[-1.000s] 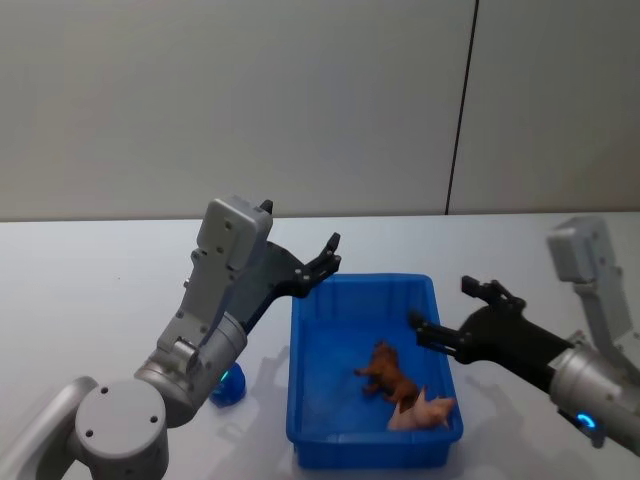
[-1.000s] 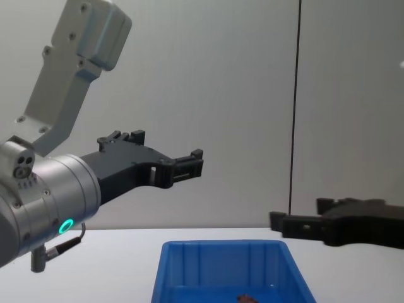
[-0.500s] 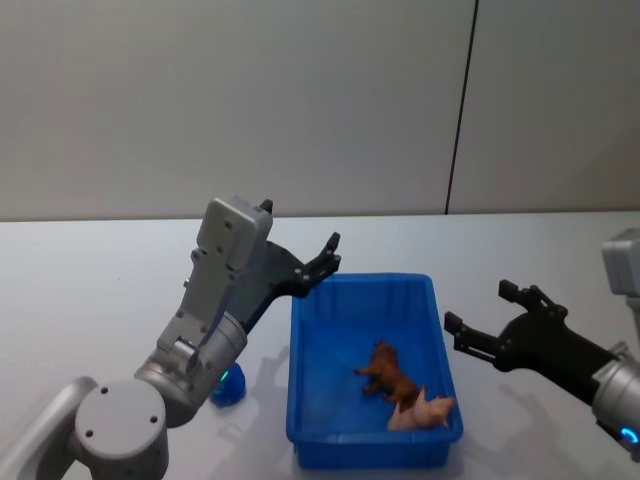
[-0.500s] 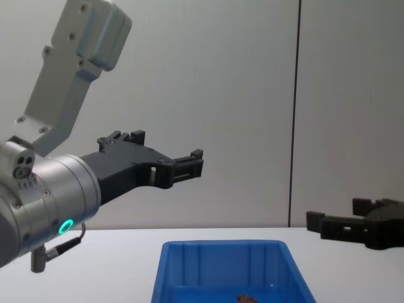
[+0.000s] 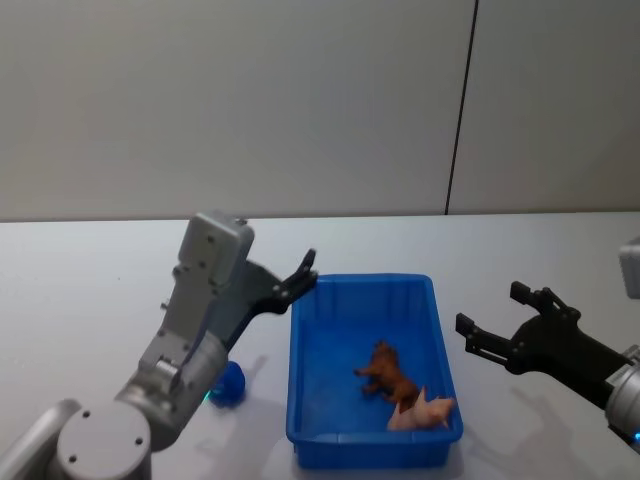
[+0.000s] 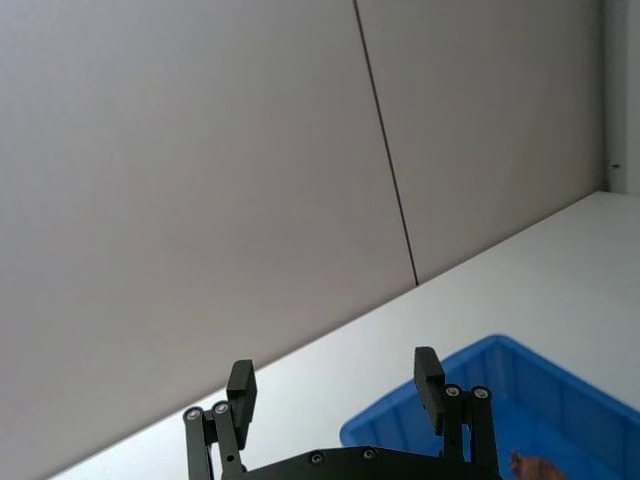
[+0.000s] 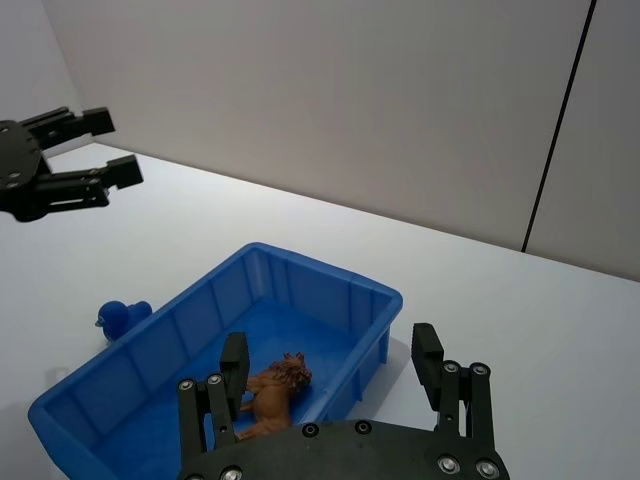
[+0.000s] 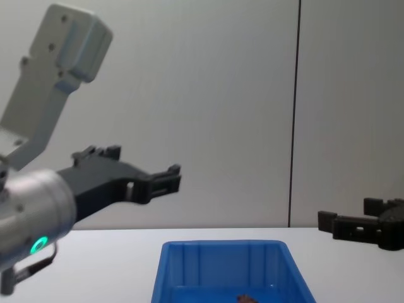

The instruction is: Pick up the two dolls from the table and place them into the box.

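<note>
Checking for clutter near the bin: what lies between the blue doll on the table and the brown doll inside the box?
The left wall of the box and some bare box floor lie between the blue doll and the brown doll, as the head view shows.

Wall [image 5: 250, 100]: plain pale grey, matt, in two panels across the whole background. Seam [image 5: 461, 110]: thin dark line between the panels, right of centre in the head and chest views; wider panel to its left, narrower to its right. Second vertical line [image 6: 604, 100] farther along the wall in the left wrist view, small dark speck [image 6: 615, 167] beside its lower end; kind not clear.
</note>
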Available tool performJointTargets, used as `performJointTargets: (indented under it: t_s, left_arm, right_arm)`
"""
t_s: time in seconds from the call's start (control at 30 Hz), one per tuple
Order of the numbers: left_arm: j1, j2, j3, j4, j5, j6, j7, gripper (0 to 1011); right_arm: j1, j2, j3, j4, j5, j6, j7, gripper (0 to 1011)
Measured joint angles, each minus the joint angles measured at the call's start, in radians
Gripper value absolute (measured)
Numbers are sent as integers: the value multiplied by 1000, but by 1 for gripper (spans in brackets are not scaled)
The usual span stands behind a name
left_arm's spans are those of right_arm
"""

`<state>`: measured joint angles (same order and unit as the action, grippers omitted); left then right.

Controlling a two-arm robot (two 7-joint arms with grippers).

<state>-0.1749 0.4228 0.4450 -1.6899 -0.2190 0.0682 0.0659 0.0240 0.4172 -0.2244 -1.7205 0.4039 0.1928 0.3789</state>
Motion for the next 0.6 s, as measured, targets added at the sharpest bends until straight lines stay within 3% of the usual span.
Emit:
performJointTargets:
  t_s: [0.3, 0.6]
  left_arm:
    - [82, 56, -11, -63, -56, 46, 77, 1001]
    - [144, 95, -21, -86, -121, 67, 110, 1001]
  right_arm:
    - [-5, 6, 3, -2, 5, -4, -1, 1001]
    - [-7, 8, 4, -3, 8, -7, -1, 1001]
